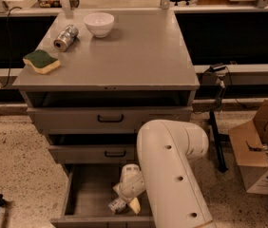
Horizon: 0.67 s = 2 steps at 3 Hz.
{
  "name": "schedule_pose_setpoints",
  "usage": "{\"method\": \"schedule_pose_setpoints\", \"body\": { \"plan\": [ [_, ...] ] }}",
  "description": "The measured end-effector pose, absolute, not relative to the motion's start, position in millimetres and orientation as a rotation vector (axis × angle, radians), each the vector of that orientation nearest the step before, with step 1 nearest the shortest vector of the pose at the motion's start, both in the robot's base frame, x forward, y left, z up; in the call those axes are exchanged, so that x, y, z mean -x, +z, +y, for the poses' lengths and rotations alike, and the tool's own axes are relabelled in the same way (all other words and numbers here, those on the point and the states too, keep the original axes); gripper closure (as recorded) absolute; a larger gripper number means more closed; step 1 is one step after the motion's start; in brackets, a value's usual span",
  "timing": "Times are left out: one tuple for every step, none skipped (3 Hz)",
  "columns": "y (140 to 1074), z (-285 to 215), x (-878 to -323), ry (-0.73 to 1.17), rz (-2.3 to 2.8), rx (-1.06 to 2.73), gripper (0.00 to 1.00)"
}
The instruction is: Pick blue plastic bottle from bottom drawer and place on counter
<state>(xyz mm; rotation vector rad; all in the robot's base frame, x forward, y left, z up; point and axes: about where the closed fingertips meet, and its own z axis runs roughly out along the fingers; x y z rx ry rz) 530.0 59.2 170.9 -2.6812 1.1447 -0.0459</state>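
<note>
The bottom drawer (pixel 84 194) is pulled open below the two shallower black-handled drawers. My white arm (pixel 172 175) reaches down into it from the right. My gripper (pixel 127 203) is low inside the drawer, near its front right. A small pale, clear object (pixel 116 205) that looks like the blue plastic bottle lies on the drawer floor right at the gripper's tip. The gripper does not hold it. The counter (pixel 138 51) is the grey top of the cabinet above.
On the counter stand a white bowl (pixel 99 23), a silver can (pixel 65 37) on its side and a green-and-yellow sponge (pixel 41 61). A cardboard box (pixel 260 146) and a black stand (pixel 217 127) are on the floor at the right.
</note>
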Motion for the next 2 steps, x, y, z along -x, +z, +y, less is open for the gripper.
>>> {"method": "schedule_pose_setpoints", "body": {
  "plan": [
    [174.0,59.2,-530.0,-0.046,1.145,2.681,0.00],
    [179.6,58.1,-526.5,-0.042,1.154,2.685,0.00]
  ]
}}
